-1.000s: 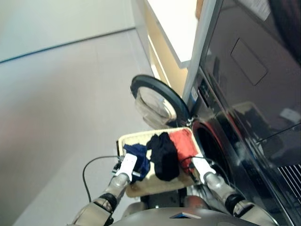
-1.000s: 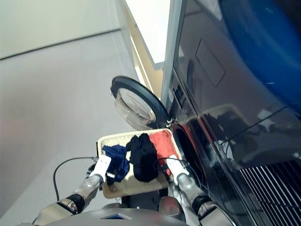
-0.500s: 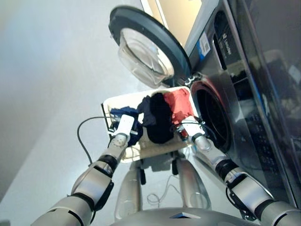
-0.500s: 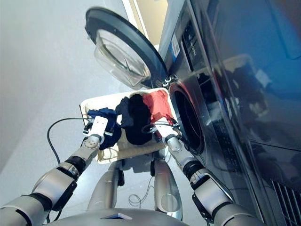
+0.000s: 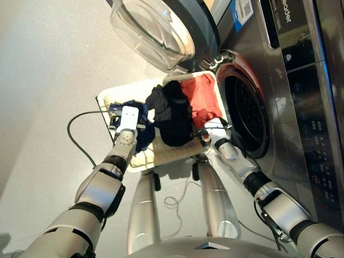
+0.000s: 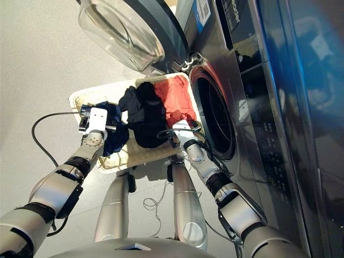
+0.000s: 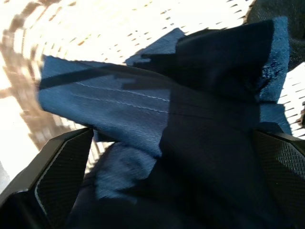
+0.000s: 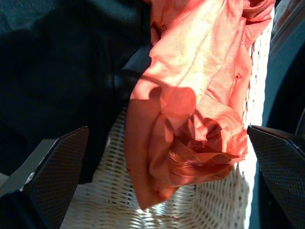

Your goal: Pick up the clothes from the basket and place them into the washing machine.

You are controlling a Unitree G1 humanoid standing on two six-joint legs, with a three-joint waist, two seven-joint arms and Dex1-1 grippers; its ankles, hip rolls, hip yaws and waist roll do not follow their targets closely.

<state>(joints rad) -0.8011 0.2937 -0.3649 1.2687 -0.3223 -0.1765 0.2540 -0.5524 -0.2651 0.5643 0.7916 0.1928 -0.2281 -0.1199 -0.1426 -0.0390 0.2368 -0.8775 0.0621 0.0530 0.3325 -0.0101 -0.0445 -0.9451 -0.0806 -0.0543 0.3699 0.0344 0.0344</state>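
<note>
The cream basket [image 5: 141, 161] sits in front of the washing machine [image 5: 290, 80], whose drum hole [image 5: 244, 115] is dark and whose round door [image 5: 156, 27] is swung open. Three clothes lie in the basket: navy [image 5: 142, 134] on the left, black [image 5: 173, 118] in the middle, red-orange [image 5: 200, 95] nearest the drum. My left gripper [image 7: 172, 136] is open right over the navy garment [image 7: 190, 109], which lies between its fingers. My right gripper [image 8: 167, 131] is open at the near end of the red-orange garment [image 8: 190, 105], with the black one [image 8: 62, 71] beside it.
A black cable [image 5: 75, 129] loops over the grey floor left of the basket. A thin cord [image 5: 177, 201] lies on the floor below the basket. The machine's control panel [image 5: 312, 107] runs along the right. The open door overhangs the basket's far side.
The camera has tilted down and the whole picture has shifted. Both grippers stay at the basket's near edge, left over the navy garment, right by the red-orange one.
</note>
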